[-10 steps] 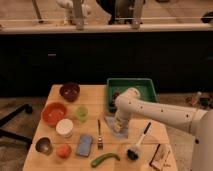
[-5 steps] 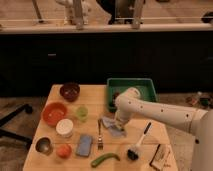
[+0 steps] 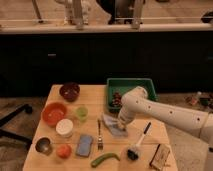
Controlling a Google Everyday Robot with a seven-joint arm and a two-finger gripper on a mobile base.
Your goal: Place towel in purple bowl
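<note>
We note one arm (image 3: 170, 116) cased in smooth, cream-white shells. It consists of a long tubular link, a bulbous rounded joint housing and a shorter tapering link. No cables can be made out. The gripper (image 3: 121, 124) at its tip is equally pale, fingers closed, down at the middle of the wooden table (image 3: 92, 97).

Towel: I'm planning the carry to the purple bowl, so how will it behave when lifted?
Probably floppy: the towel lies flat and creased beside the fork, so it should drape from the gripper, shut at its edge. Likely light, being thin. A trailing corner might snag the fork.
</note>
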